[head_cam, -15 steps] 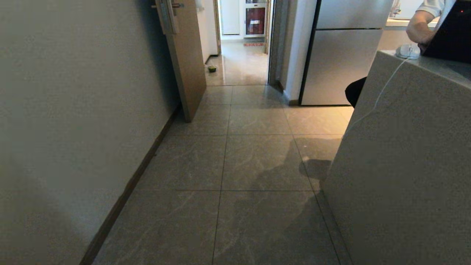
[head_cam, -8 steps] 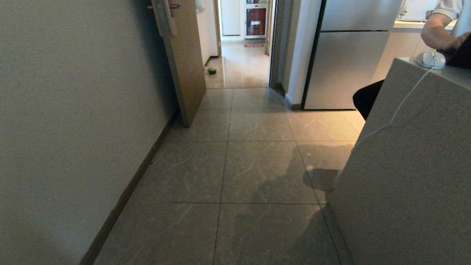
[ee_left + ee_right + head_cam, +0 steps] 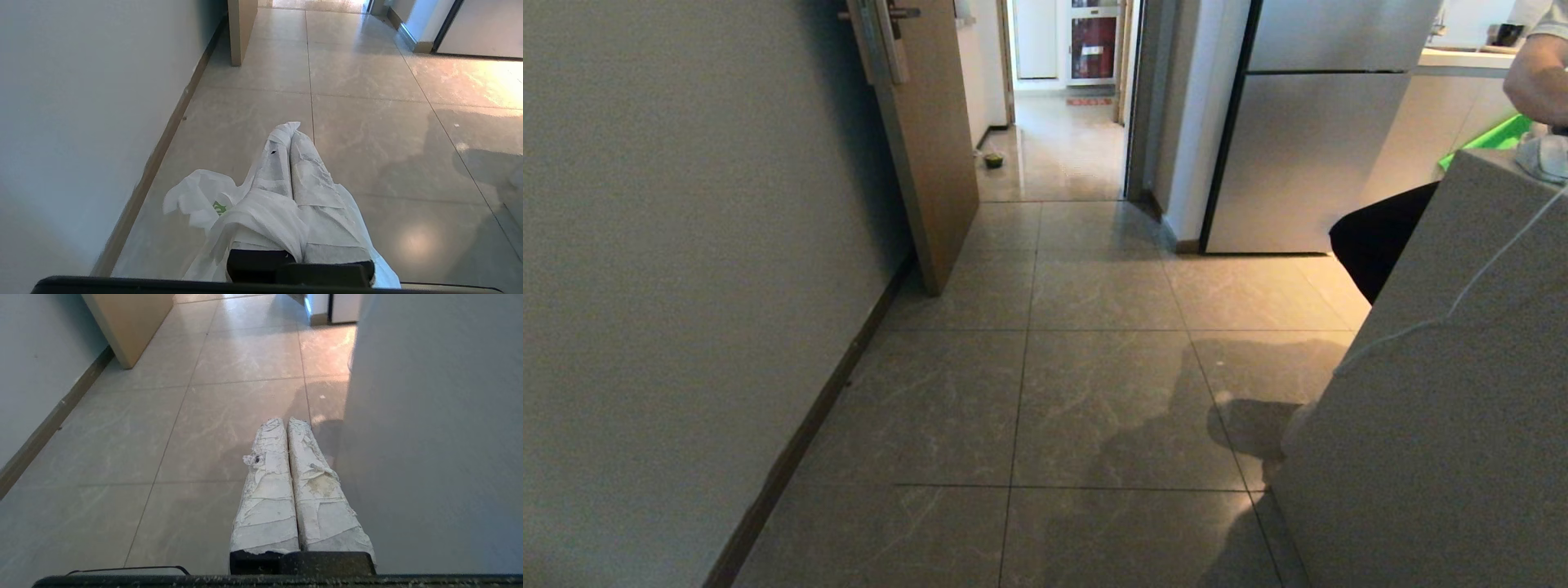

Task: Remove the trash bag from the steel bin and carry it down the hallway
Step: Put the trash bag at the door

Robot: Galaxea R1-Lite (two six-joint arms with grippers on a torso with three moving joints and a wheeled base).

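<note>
Two tape-wrapped claws are counted, left (image 3: pixel 291 132) and right (image 3: pixel 285 421); one thin white plastic trash bag (image 3: pixel 196 200), one brown door (image 3: pixel 927 139), one silver fridge (image 3: pixel 1307 155).

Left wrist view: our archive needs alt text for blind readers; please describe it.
The left gripper, fingers together, is shut on the trash bag, thin white plastic draped over it above the hallway floor tiles. A cream wall runs alongside, with a door edge ahead.

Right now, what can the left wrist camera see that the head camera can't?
Only the left wrist view shows the left gripper, shut on the trash bag, which is draped around it above the floor. Only the head view shows a person's arm and the far room beyond the doorway. Both show the hallway tiles, the wall and the open wooden door.
</note>
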